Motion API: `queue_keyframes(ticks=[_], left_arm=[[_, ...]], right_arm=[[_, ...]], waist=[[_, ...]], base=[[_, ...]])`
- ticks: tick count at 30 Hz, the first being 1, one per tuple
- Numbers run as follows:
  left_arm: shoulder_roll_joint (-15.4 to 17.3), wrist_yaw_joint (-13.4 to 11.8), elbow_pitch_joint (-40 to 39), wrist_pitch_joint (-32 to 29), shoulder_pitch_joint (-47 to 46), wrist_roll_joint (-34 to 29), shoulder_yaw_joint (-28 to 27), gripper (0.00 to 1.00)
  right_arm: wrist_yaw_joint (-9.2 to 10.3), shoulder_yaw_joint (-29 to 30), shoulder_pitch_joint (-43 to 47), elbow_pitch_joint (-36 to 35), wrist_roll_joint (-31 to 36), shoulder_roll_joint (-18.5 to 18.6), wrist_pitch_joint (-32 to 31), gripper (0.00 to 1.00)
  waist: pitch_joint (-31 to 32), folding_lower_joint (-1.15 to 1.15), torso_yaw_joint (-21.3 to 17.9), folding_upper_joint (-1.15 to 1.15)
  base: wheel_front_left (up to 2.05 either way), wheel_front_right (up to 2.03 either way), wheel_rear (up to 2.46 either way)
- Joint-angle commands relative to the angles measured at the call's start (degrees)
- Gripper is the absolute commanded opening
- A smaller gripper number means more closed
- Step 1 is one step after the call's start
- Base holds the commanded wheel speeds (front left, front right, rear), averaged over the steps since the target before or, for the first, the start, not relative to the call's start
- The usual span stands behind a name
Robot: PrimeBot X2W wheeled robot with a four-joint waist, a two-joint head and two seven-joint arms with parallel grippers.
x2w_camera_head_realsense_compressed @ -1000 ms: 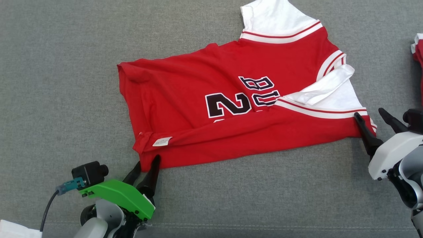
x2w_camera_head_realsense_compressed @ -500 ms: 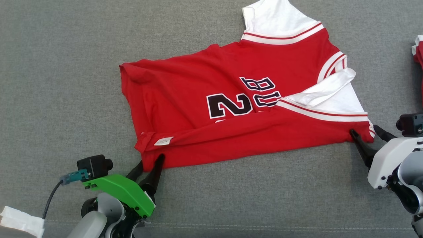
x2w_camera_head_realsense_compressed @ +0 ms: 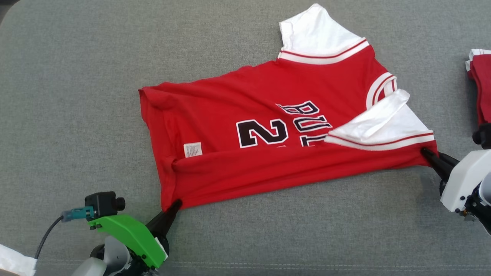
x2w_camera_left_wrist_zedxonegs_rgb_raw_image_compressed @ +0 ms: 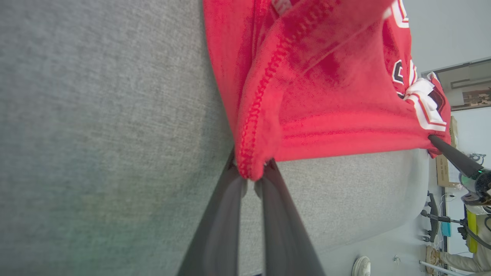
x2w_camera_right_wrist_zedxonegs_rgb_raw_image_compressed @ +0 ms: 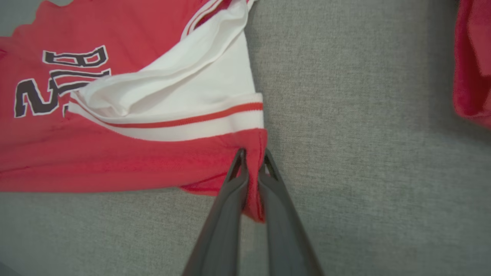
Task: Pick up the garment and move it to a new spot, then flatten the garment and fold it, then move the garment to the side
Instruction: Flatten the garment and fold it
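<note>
Pinching the overlocked hem corner, the left gripper point(x2w_camera_head_realsense_compressed: 173, 206) is closed tight on the garment point(x2w_camera_head_realsense_compressed: 230, 168). The right gripper point(x2w_camera_head_realsense_compressed: 429, 154) is clamped on the red corner below the striped white sleeve band point(x2w_camera_right_wrist_zedxonegs_rgb_raw_image_compressed: 184, 124). The jersey lies spread across the grey woven cushion point(x2w_camera_head_realsense_compressed: 76, 96), its near edge doubled over. It looks a light, limp knit, likely to sag between grips, so the corners seem the best holds. Another red garment point(x2w_camera_head_realsense_compressed: 481, 88) lies well apart.
</note>
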State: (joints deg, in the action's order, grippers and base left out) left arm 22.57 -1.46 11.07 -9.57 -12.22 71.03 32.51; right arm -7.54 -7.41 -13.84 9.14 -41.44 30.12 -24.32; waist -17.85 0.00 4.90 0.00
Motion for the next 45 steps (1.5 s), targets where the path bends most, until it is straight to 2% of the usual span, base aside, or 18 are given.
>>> queue_keyframes(ticks=[1, 10, 15, 18, 19, 20, 23, 26, 28, 32, 36, 40, 45], left_arm=[[2.6, 0.4, -1.2, -0.7, 1.9, 0.6, -0.9, 0.00], [9.1, -0.5, -11.8, -2.6, 10.8, 2.6, -1.3, 0.00], [10.9, -1.0, -15.2, -2.9, 15.3, 3.8, -1.6, 0.00], [10.6, -1.9, -14.0, -2.1, 17.4, 3.6, -1.1, 0.00], [10.0, -2.2, -13.4, -1.6, 17.7, 3.5, -1.2, 0.37], [9.7, -2.5, -13.0, -1.1, 17.7, 3.0, -1.1, 1.00], [9.2, -3.0, -12.5, 0.5, 17.3, 1.3, -1.0, 1.00], [10.7, -3.8, -14.0, 1.7, 16.6, -0.3, -1.7, 1.00], [12.1, -4.7, -15.4, 2.4, 15.3, -1.8, -2.8, 1.00], [12.1, -5.9, -17.3, 1.9, 8.7, -2.3, -5.4, 1.00], [7.8, -6.2, -15.2, -0.9, -2.8, -1.3, -5.4, 1.00], [4.0, -6.4, -7.9, -3.0, -13.6, -4.8, -2.6, 1.00], [2.3, -4.3, -1.3, -4.4, -20.1, -8.5, 0.8, 1.00]], right_arm=[[0.12, 0.9, 1.8, -0.4, -1.3, 1.9, -0.7, 0.00], [0.17, 4.2, 11.8, -7.1, -5.1, 4.9, -4.2, 0.00], [0.15, 5.3, 15.7, -10.1, -4.9, 3.7, -6.7, 0.00], [0.12, 4.0, 17.0, -10.0, -3.0, 1.6, -9.0, 0.00], [0.12, 3.9, 16.9, -9.9, -2.4, 1.1, -9.0, 0.31], [0.12, 3.8, 16.6, -10.0, -1.9, 0.8, -8.5, 1.00], [0.09, 4.5, 15.7, -11.0, -0.8, 0.8, -7.6, 1.00], [0.10, 6.4, 13.7, -13.5, -0.5, 1.9, -7.9, 1.00], [0.10, 7.9, 10.8, -15.6, -0.8, 2.8, -8.2, 1.00], [0.10, 8.6, 2.2, -16.9, 1.0, 4.3, -9.9, 1.00], [0.09, 6.4, -9.0, -13.4, 3.3, 3.9, -11.3, 1.00], [0.06, 1.7, -19.4, -7.9, 6.3, 1.8, -11.5, 1.00], [0.07, -5.3, -29.7, -0.5, 9.1, -0.3, -10.8, 1.00]], waist=[[1.4, 0.00, -0.1, 0.00], [4.2, 0.00, -1.0, 0.00], [4.4, 0.00, -1.7, 0.00], [4.0, 0.00, -2.0, 0.00], [4.0, 0.00, -1.9, 0.00], [3.9, 0.00, -1.8, 0.00], [3.6, 0.00, -1.3, 0.00], [3.0, 0.00, -0.9, 0.00], [2.1, 0.00, -0.7, 0.00], [-1.3, 0.00, 0.8, 0.00], [-5.9, 0.00, 3.0, 0.00], [-9.6, 0.00, 4.9, 0.00], [-12.2, 0.00, 6.1, 0.00]], base=[[0.00, 0.00, 0.00], [0.00, 0.00, 0.00], [0.00, 0.00, 0.00], [0.00, 0.00, 0.00], [0.00, 0.00, 0.00], [0.00, 0.00, 0.00], [0.00, 0.00, 0.00], [0.00, 0.00, 0.00], [0.00, 0.00, 0.00], [0.00, 0.00, 0.00], [0.00, 0.00, 0.00], [0.00, 0.00, 0.00], [0.00, 0.00, 0.00]])
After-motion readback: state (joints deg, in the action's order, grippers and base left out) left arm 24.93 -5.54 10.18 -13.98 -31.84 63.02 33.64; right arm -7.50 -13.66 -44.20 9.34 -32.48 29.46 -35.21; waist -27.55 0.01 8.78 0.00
